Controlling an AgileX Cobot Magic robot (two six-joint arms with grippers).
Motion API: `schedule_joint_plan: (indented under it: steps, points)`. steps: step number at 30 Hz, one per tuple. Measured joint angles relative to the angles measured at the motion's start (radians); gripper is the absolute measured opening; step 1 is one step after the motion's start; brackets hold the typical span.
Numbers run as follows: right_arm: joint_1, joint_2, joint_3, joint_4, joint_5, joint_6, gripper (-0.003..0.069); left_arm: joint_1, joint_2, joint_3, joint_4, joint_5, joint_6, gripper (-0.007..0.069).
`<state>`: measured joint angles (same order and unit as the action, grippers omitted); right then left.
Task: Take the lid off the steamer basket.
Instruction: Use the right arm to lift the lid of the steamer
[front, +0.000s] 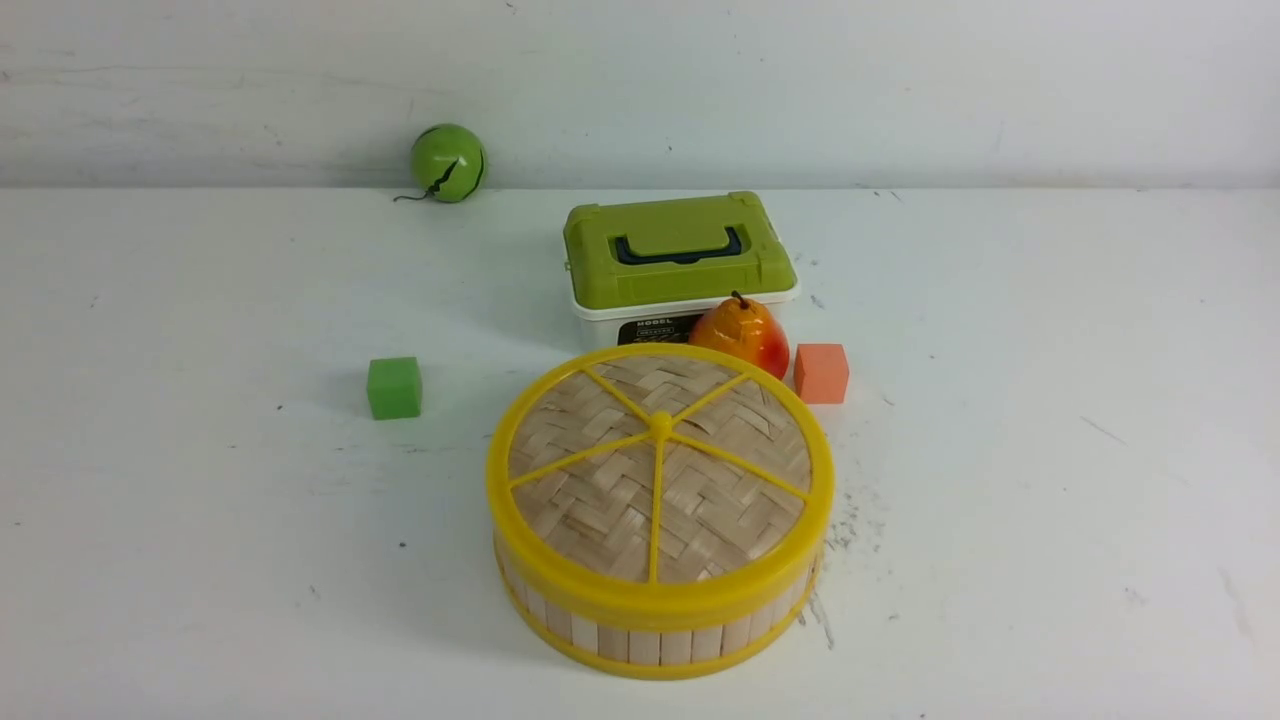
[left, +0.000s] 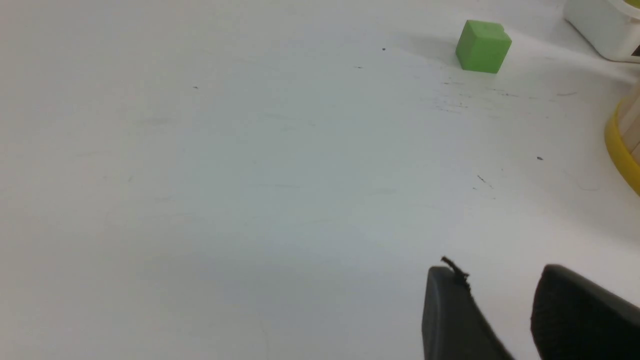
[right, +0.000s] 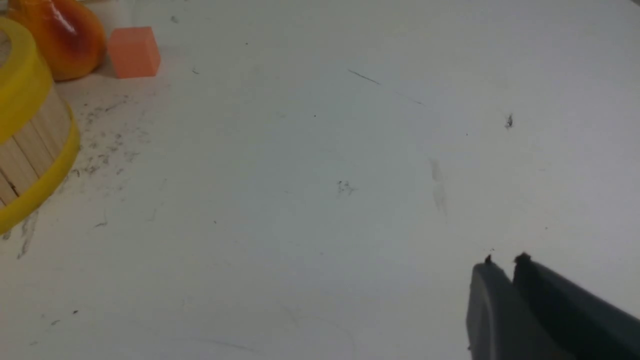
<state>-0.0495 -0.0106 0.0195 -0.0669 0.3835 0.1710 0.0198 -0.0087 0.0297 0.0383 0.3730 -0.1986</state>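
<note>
White, scuffed surface (front: 200, 500) meets a plain white wall at the back. The steamer basket (front: 650, 640) stands at the centre front of this surface, and the lid (front: 660, 470) sits flush on it, with the yellow rim of the lid covering the top edge of the basket. We judge the task as not yet started.

Neither arm shows in the front view. In the left wrist view, the left jaws stand apart over bare surface, with the basket's lower rim at the frame edge. In the right wrist view, the right jaws are together and hold nothing, with the basket well off to one side. We judge that both arms are parked clear of the basket to leave the approach open.

Five spokes meet at a central knob on the lid. We judge this knob, or the thick rim, to be the intended grip point.

Note the clutter behind the basket:
- A pear (front: 742, 335) sits just behind the rim.
- A green-lidded box (front: 680, 250) stands behind the pear.
- An orange cube (front: 821, 373) lies beside the pear.

A green cube (front: 394, 388) lies well apart on the left. We recommend a vertical lift to avoid the pear.
</note>
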Motion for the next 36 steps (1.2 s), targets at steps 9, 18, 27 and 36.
schedule_joint_plan:
  steps: [9, 18, 27, 36]
  points:
    - [0.000, 0.000, 0.000, 0.074, 0.000, 0.029, 0.0076, 0.000, 0.000, 0.000, 0.000, 0.000, 0.000, 0.0239]
    - [0.000, 0.000, 0.007, 0.733, -0.014, 0.368, 0.0087, 0.000, 0.000, 0.000, 0.000, 0.000, 0.000, 0.0239]
    - [0.000, 0.000, 0.007, 0.752, -0.033, 0.249, 0.0093, 0.000, 0.000, 0.000, 0.000, 0.000, 0.000, 0.0239]
    - [0.000, 0.170, -0.345, 0.730, 0.207, -0.318, 0.0097, 0.000, 0.000, 0.000, 0.000, 0.000, 0.000, 0.0239]
